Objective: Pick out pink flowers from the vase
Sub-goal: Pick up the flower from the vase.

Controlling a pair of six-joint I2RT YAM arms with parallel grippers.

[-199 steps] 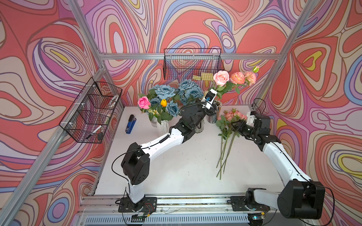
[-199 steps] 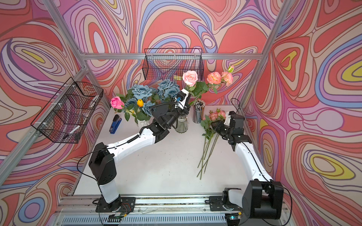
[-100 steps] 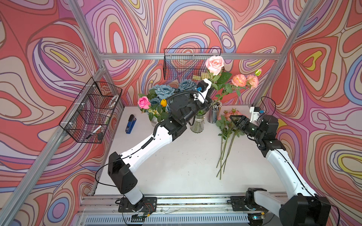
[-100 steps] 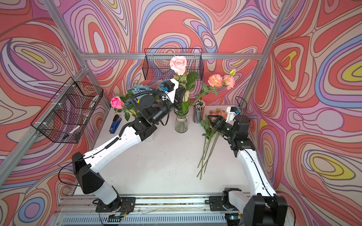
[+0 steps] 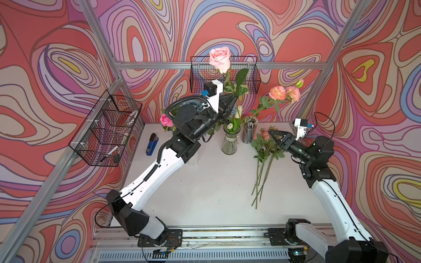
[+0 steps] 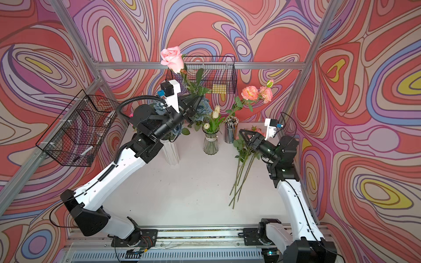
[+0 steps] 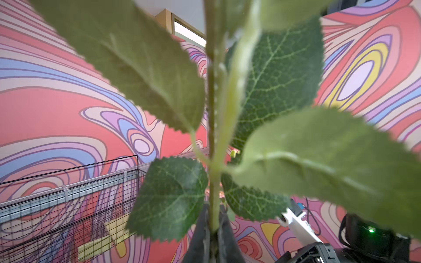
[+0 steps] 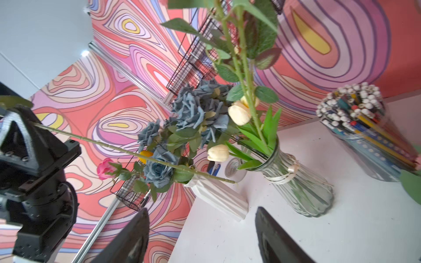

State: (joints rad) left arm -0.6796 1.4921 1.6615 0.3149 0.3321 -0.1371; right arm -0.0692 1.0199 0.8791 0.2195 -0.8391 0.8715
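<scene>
My left gripper (image 5: 230,100) (image 6: 197,99) is shut on the green stem (image 7: 213,186) of a pale pink rose (image 5: 219,58) (image 6: 172,59), held high above the glass vase (image 5: 230,142) (image 8: 303,189). The stem's lower end (image 8: 232,181) hangs free in the air. Peach-pink blooms (image 5: 281,93) (image 6: 252,93) still lean out of that vase. A small pink rose (image 5: 165,120) (image 8: 104,168) stands in the white vase (image 6: 172,152). Several pink flowers (image 5: 264,145) (image 6: 245,164) lie on the table. My right gripper (image 5: 271,133) (image 8: 200,230) is open and empty above them.
Dusty-blue roses (image 8: 191,109) and white tulips (image 8: 239,112) stay in the vases. A pencil cup (image 5: 250,132) stands right of the glass vase, and a blue stapler (image 5: 152,144) lies at the left. Wire baskets hang on the left wall (image 5: 107,134) and back wall (image 5: 250,75).
My left arm has lifted the pink rose well upward, pulling its stem clear of the vase. My right gripper has opened and drawn back from the flowers lying on the table.
</scene>
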